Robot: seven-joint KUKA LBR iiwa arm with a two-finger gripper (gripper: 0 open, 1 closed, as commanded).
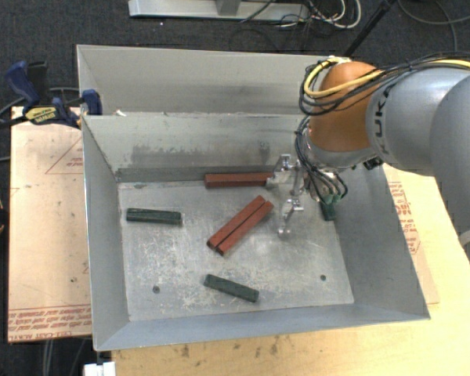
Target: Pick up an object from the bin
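Your gripper (287,216) is hanging low in the right half of the grey bin (102,210), just beside the upper end of the slanting reddish-brown blocks (239,225), and you cannot tell how far it is open or whether it is gripping anything. You are looking at three reddish-brown blocks, the third block (235,180) lying along the back wall, and three dark green bars: the left bar (153,217), the front bar (231,287) and the right bar (327,208), which is peeking out beneath the wrist.

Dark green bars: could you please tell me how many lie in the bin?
2 clearly: one dark green bar near the left wall, a second bar near the front wall. A dark green piece beside the gripper, under its cables, may be a third.
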